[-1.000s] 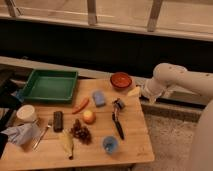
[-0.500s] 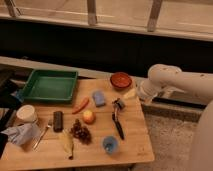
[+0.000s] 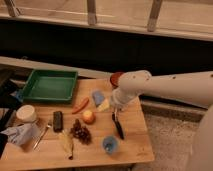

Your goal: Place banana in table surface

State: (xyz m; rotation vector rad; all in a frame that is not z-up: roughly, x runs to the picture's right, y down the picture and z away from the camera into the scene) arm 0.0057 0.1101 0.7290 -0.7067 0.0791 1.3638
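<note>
The banana (image 3: 66,142) lies flat on the table surface (image 3: 135,130) near its front edge, left of centre, with its dark stem tip pointing to the front. It is pale yellow with brownish patches. My white arm reaches in from the right. My gripper (image 3: 107,104) hangs well above the middle of the table, beside a blue sponge (image 3: 98,97) and well to the right of and behind the banana. A pale yellowish piece shows at the gripper's tip; I cannot tell what it is.
A green tray (image 3: 50,85) sits at the back left. A carrot (image 3: 80,105), a round orange fruit (image 3: 88,116), grapes (image 3: 81,132), a blue cup (image 3: 110,145), a black utensil (image 3: 118,128), a black box (image 3: 58,121), a white cup (image 3: 26,113) and a red bowl (image 3: 115,77) crowd the table.
My arm has swung left, bringing the gripper from near the table's right edge to the middle beside the blue sponge. The banana has not moved.
</note>
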